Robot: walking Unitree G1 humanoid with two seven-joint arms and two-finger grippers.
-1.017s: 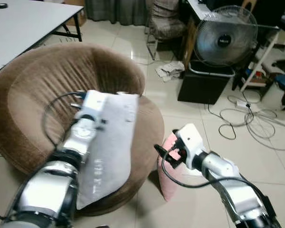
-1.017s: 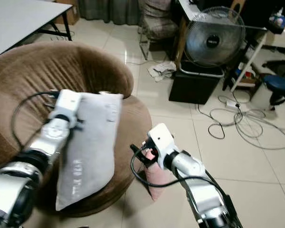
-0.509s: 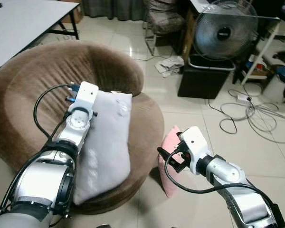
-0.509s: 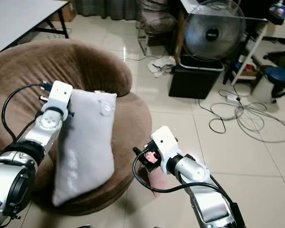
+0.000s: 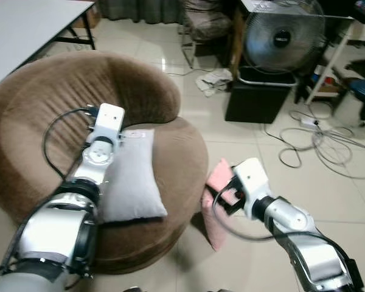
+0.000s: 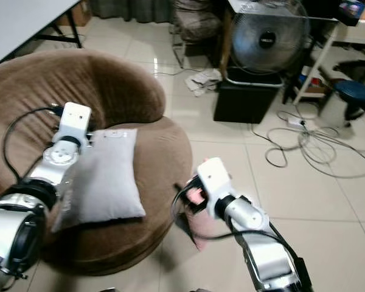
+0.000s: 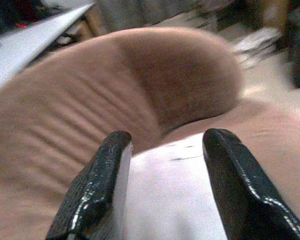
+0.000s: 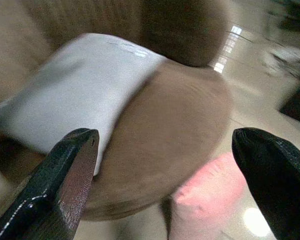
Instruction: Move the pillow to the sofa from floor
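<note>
Lying soft and light on the sofa (image 5: 170, 164), the white pillow (image 5: 131, 176) sits under the open left gripper (image 7: 162, 185); the right gripper (image 8: 165, 165) gapes too.

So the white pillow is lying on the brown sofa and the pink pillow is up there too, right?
Not quite. The white pillow does lie on the brown sofa, but the pink pillow is down on the floor, leaning against the sofa's side by the right tool. The left eye view shows it.

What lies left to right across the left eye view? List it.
Round brown plush sofa → left pincer → white rectangular pillow → pink fabric pillow on the floor → right pincer → tangled white cables.
</note>
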